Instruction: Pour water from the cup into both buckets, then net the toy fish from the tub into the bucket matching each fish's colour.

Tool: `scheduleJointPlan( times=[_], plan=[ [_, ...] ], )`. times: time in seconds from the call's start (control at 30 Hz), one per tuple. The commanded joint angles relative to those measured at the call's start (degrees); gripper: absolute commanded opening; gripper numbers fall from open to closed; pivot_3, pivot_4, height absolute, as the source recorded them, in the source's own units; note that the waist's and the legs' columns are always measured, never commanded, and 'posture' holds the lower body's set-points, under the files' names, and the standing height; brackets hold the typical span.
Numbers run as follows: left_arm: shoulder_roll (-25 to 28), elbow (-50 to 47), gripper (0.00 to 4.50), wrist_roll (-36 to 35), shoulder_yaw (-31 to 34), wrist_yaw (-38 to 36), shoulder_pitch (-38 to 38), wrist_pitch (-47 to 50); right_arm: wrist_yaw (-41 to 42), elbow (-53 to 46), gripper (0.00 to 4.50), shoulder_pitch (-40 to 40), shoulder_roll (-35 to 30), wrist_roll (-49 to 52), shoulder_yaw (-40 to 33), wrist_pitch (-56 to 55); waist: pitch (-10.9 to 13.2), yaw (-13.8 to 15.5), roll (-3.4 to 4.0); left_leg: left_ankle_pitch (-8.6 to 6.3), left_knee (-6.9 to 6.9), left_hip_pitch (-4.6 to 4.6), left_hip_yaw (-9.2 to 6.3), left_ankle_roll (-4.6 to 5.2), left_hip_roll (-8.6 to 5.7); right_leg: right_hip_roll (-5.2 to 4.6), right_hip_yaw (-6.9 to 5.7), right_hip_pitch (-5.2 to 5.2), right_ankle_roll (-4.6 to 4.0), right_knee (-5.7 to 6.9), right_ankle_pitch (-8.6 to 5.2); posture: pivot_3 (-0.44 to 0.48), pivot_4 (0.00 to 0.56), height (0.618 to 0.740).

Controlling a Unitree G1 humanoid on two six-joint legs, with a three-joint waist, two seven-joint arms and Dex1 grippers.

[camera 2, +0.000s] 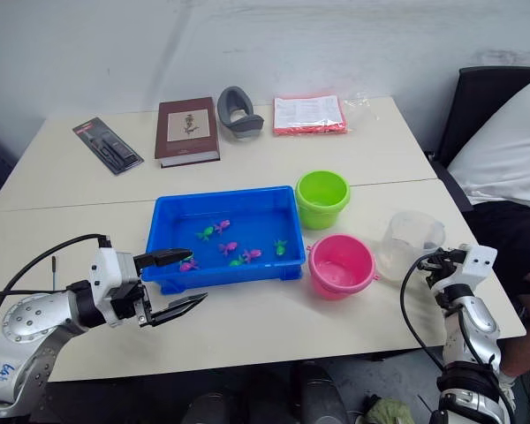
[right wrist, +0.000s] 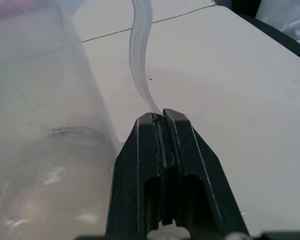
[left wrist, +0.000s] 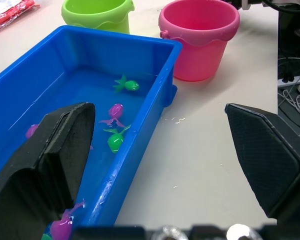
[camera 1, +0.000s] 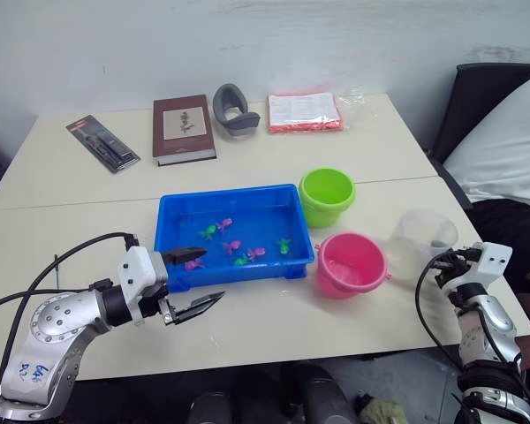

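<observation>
The blue tub [camera 1: 230,196] sits mid-table with several small green and pink toy fish [camera 1: 231,246] in shallow water. To its right stand the lime green bucket [camera 1: 327,196] and, nearer me, the pink bucket [camera 1: 350,263]. The clear cup [camera 1: 421,240] stands upright right of the pink bucket. My right gripper [camera 1: 446,258] is shut on the cup's thin clear handle [right wrist: 140,65]. Whether there is water in the cup I cannot tell. My left gripper [camera 1: 210,276] is open at the tub's front left corner, one finger [left wrist: 60,150] over the tub and the other over the table.
Along the table's far side lie a black packaged item [camera 1: 103,142], a brown book [camera 1: 183,129], a grey curved object [camera 1: 233,109] and a red-edged packet of papers [camera 1: 304,111]. A person in a white top sits in a black chair past the right edge.
</observation>
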Motion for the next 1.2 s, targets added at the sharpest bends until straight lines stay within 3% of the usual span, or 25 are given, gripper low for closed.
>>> scheduleJointPlan(
  times=[0.03,0.33,0.6,1.2],
  plan=[
    [0.3,-1.1,4.5,-1.3,0.4,-0.3,-1.1,0.1,-0.3,-4.3,0.03,0.6,-1.4,0.0,-1.0,-3.8,0.0,0.0,0.0,0.0,0.0,0.0,0.0,0.0,0.0,0.0,0.0,-0.01,0.0,0.0,0.0,0.0,0.15,0.74],
    [-0.1,0.2,4.5,-1.4,-2.6,-2.2,-3.3,0.6,-0.4,-15.7,0.03,4.7,-4.6,2.3,-2.0,0.7,0.0,0.0,0.02,0.0,-0.03,-0.03,0.03,-0.02,0.0,0.0,0.03,-0.06,0.01,0.0,0.0,0.0,0.15,0.74],
    [0.2,2.2,4.5,-0.8,-3.3,-3.0,-5.4,0.0,-1.8,-19.7,0.03,8.1,-2.7,2.9,-1.4,2.9,0.0,0.1,0.02,0.01,-0.1,-0.04,0.05,-0.04,0.0,0.02,0.03,-0.1,0.0,-0.01,0.0,0.0,0.15,0.74],
    [0.0,2.4,4.5,0.2,-2.3,-2.6,-3.7,-2.2,-5.3,-18.7,0.03,9.1,0.9,3.7,-0.7,9.8,0.0,0.0,0.02,0.01,-0.1,-0.08,0.07,-0.03,0.01,0.02,0.06,-0.17,0.0,-0.01,0.0,0.0,0.15,0.74]
  ],
)
